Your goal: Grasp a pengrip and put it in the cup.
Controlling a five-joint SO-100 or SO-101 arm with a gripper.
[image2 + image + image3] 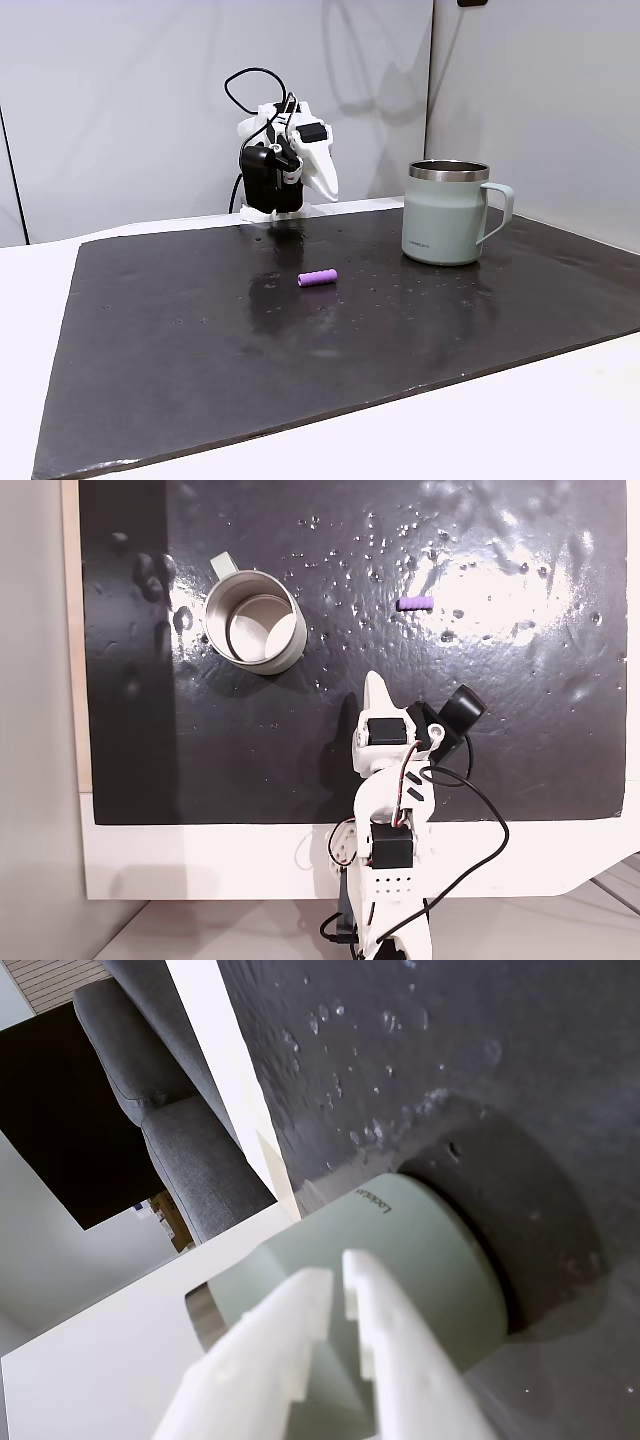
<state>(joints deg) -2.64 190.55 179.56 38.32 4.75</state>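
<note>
Pengrip (415,603) is lying flat on the black mat (300,760), long axis running 3-to-9 o'clock in a fixed view, left end pointing at the cup (255,620). In another fixed view it (317,278) is also lying sideways, its right end tipping slightly toward 2 o'clock. It is looking like a short light-purple tube with ribbed rings, tiny next to the cup.

Cup is sitting upright on the mat, well apart from the pengrip, at about 9 o'clock from it in the fixed view from above (255,620); handle is sticking out toward 11 o'clock there. Pale grey-green body, metal rim, mouth facing up, inside looking bare.

Arm is sitting folded at the tabletop (200,860) edge, claw (376,687) pointing toward 12 o'clock, at roughly 5 o'clock from the cup and 7 o'clock from the pengrip, touching neither. In the wrist view the claw (336,1280) is showing two white fingers (270,1360) nearly together, only a thin slit between them, gripping nothing; cup wall (440,1270) is sitting behind them.
</note>
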